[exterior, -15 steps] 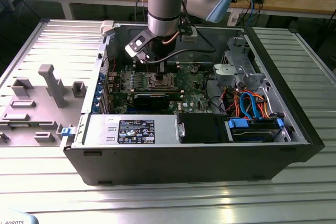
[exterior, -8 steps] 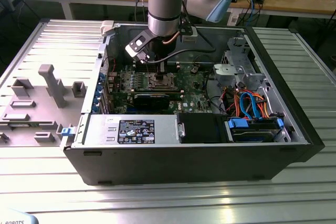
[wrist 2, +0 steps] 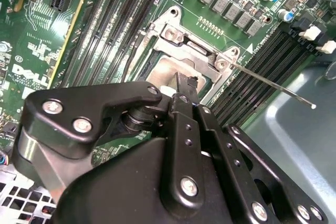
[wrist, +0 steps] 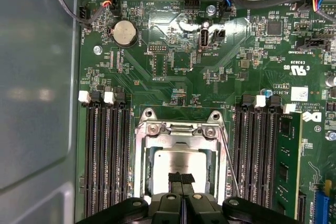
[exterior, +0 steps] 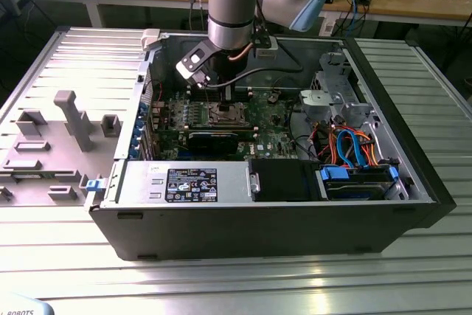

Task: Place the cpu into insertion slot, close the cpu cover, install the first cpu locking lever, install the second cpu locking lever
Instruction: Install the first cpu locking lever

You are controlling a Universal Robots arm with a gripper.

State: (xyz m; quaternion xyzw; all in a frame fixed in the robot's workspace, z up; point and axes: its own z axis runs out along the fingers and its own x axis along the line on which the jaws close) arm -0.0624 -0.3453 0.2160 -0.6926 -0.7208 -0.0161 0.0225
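Note:
In the exterior view my gripper reaches down into the open computer case, right over the insertion slot on the green motherboard. The cpu lies in the slot, its silver-grey top showing through the window of the cpu cover. The cover lies flat around the chip. My gripper is shut with nothing between its fingers, and its tips sit at the chip's top near one edge. One thin locking lever sticks out, raised, over the memory slots, seen also as a wire beside the socket.
Black memory slots flank the socket, and a green memory stick stands in one. The power supply and a drive cage with blue and orange cables crowd the case. Grey fixtures sit outside on the exterior view's left.

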